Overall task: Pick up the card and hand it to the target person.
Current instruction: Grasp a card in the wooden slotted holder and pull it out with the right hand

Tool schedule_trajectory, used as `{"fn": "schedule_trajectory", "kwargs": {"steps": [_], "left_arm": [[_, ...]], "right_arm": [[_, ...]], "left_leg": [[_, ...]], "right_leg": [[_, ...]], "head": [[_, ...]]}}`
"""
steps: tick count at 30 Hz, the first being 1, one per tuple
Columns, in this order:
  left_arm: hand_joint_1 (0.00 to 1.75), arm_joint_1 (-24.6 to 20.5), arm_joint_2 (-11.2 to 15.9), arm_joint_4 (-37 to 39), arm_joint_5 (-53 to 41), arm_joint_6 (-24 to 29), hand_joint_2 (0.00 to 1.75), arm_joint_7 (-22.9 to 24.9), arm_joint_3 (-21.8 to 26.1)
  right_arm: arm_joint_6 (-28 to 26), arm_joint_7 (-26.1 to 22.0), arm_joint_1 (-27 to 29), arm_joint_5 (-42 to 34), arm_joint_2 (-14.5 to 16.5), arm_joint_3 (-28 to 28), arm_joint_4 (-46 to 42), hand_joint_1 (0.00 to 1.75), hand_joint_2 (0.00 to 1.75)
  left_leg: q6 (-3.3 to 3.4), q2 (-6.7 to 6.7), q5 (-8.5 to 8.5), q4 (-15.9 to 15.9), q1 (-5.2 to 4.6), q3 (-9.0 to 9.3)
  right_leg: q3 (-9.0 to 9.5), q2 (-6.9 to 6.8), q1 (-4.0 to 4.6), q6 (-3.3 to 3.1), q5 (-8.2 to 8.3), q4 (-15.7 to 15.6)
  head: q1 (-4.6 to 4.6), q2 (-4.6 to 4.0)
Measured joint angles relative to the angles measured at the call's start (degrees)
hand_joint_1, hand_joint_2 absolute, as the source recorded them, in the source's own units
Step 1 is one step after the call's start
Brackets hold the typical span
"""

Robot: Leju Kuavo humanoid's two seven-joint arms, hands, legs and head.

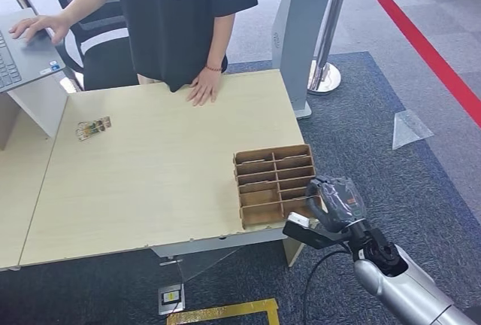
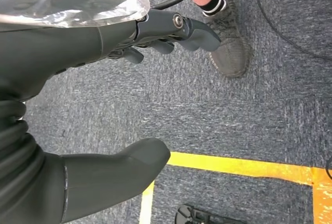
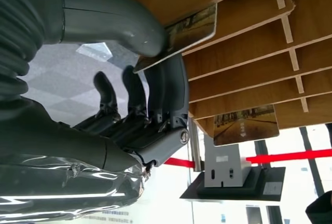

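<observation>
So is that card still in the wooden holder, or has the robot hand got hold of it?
Held: the right robot hand pinches the card between thumb and fingers, at the edge of the holder.

A pale wooden tabletop (image 1: 153, 182) stretches ahead, with a brown slotted wooden organiser tray (image 1: 274, 184) on its near right corner. The robot's right hand (image 1: 326, 212) is at the tray's near right edge, pinching a printed photo card (image 3: 184, 31) between thumb and fingers; a second photo card (image 3: 246, 124) stands in a slot of the tray. A small printed card (image 1: 93, 127) lies far left on the tabletop. A person in a black T-shirt (image 1: 176, 16) stands behind the far edge, one hand (image 1: 203, 86) on the tabletop, the other on a grey laptop (image 1: 22, 50) to the left.
</observation>
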Motion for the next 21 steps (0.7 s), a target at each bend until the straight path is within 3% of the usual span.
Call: {"fn": "schedule_trajectory", "kwargs": {"steps": [13,17,21], "left_arm": [[0.0,0.1,0.0,0.0,-1.9,0.0,1.75,-0.3,2.1],[0.0,0.4,0.0,0.0,-2.7,0.0,1.75,0.2,2.6],[0.0,0.9,0.1,0.0,-2.8,-0.3,1.75,0.6,2.7]], "right_arm": [[1.3,-1.5,-0.2,1.2,0.0,-0.6,-0.2,1.75,1.75],[7.6,-3.6,-1.1,-0.2,-0.8,-1.5,-2.6,1.75,1.75],[16.6,-5.5,-3.6,-4.3,-3.6,-2.9,-7.6,1.75,1.75]], "left_leg": [[0.0,0.0,0.0,0.0,0.0,0.0],[0.0,0.01,0.0,0.0,-0.01,0.0],[0.01,0.01,0.01,0.1,-0.02,0.0]], "right_leg": [[0.01,0.0,0.0,0.0,0.0,0.0],[0.0,0.01,-0.01,-0.01,0.01,0.0],[0.0,0.01,-0.01,0.0,0.03,0.0]], "head": [[-0.01,0.0],[0.02,0.0],[0.01,0.0]]}}
